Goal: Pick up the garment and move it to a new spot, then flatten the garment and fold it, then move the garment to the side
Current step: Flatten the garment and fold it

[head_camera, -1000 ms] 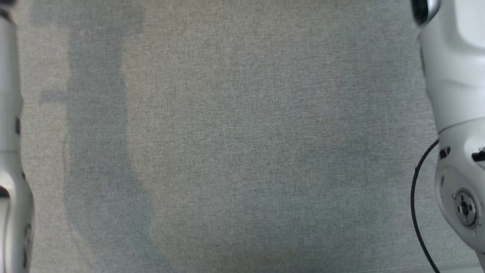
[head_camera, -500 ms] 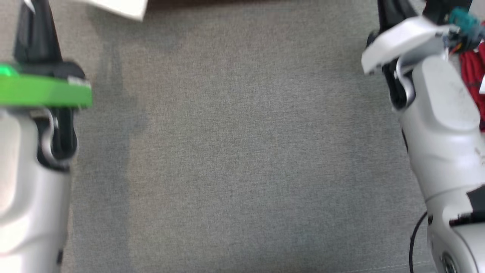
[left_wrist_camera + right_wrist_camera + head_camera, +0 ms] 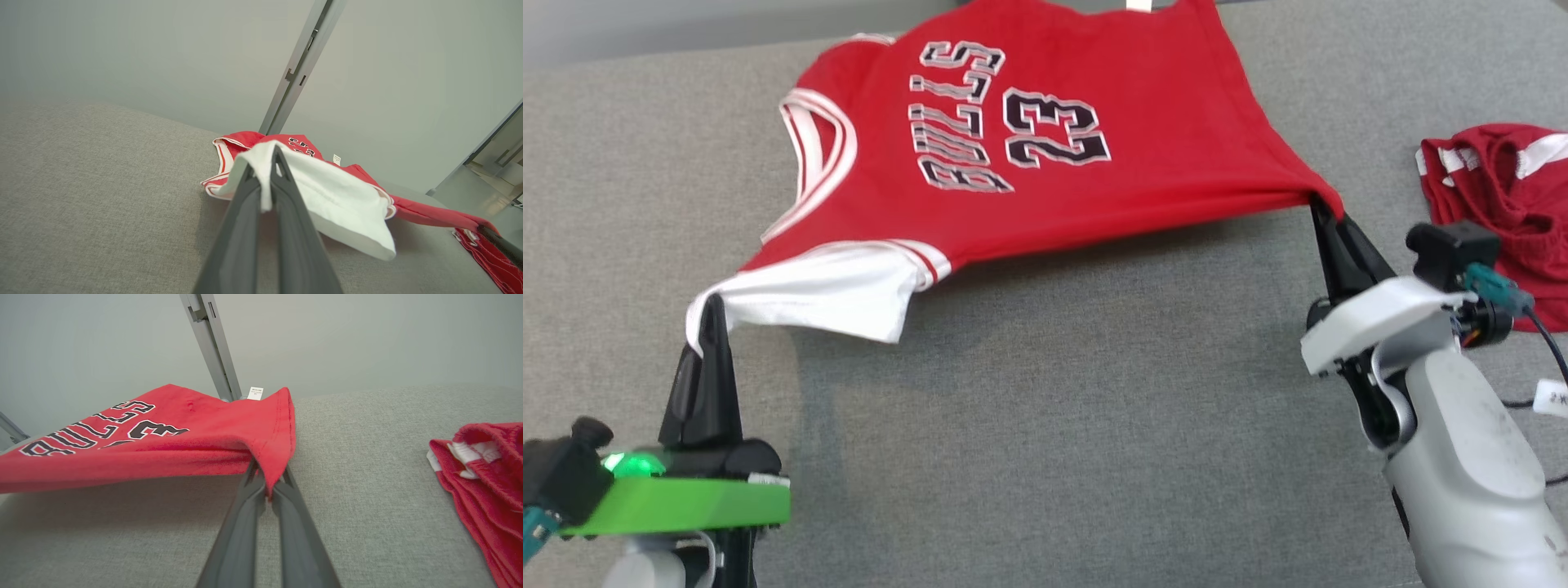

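Observation:
The garment (image 3: pixel 1045 155) is a red basketball jersey with white trim, black lettering and the number 23. It hangs stretched above the grey surface between my two grippers. My left gripper (image 3: pixel 709 314) is shut on its white sleeve end (image 3: pixel 310 192), low at the left. My right gripper (image 3: pixel 1321 214) is shut on a red hem corner (image 3: pixel 269 457), at the right. The far edge of the jersey (image 3: pixel 175 420) droops toward the back of the surface, with a small white label (image 3: pixel 255 393) at its edge.
A second red garment with white stripes (image 3: pixel 1503 196) lies crumpled at the right edge of the grey fabric surface (image 3: pixel 1045 425). A pale wall and a grey metal post (image 3: pixel 300 69) stand behind the surface. A black cable (image 3: pixel 1547 351) trails by my right wrist.
The head camera has tilted up: earlier only bare grey surface and forearms showed, now the jersey and both grippers are in the picture. Both grippers stay shut.

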